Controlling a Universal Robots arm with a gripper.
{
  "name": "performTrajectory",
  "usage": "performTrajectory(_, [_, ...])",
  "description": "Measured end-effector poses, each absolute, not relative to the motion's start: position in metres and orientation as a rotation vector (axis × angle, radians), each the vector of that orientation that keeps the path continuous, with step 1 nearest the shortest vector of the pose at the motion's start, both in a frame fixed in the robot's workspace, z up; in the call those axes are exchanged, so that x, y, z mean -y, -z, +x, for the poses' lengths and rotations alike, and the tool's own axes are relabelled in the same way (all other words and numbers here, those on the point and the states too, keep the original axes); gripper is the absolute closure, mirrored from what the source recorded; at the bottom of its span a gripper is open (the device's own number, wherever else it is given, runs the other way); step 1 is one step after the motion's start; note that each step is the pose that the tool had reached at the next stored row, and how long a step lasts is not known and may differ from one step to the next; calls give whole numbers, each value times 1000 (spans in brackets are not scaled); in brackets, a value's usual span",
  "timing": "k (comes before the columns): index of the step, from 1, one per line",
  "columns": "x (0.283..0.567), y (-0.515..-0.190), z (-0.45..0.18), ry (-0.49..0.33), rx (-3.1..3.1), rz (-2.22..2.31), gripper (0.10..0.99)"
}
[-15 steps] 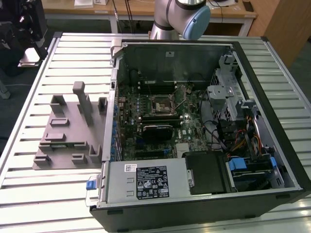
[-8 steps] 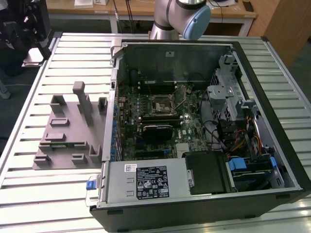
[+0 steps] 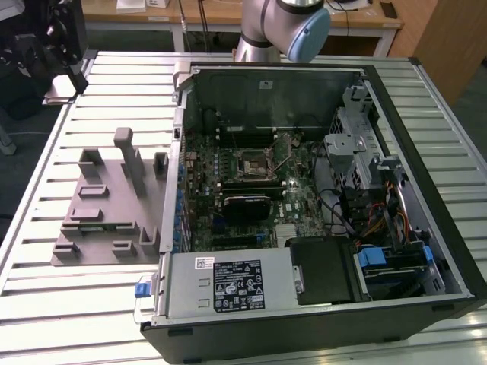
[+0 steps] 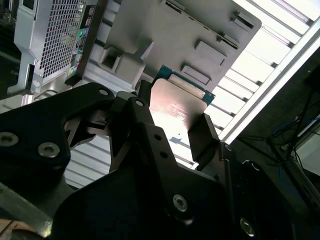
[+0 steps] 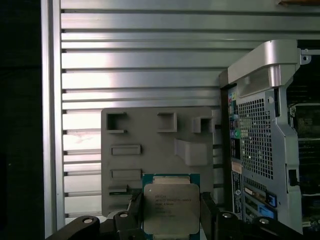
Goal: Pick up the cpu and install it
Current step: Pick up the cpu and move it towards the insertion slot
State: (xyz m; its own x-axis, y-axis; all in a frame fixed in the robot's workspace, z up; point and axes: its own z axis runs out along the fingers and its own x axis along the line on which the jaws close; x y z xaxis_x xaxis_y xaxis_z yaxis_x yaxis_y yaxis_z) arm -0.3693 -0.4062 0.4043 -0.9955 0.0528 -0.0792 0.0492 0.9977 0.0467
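Bright light glares white off the slatted table (image 4: 280,45) and washes the cpu (image 4: 177,105), leaving the gripper (image 4: 172,117) in shadow.

cpu (image 5: 171,205) in end effector (image 5: 171,222), tray (image 3: 110,199) beside case (image 3: 266,338) on table (image 3: 53,304)

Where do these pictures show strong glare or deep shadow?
Second wrist view: the metal top of the cpu reflects a pale glare, and the slatted table is washed out to white. First wrist view: bright bands lie across the slatted table, while the cpu is evenly lit. Exterior view: the light is even, but the inside of the computer case darkens toward the exterior view's right.
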Motion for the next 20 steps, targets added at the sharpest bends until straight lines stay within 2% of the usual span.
performTrajectory(20, [406,-404,-339,-69,-3059,78,545])
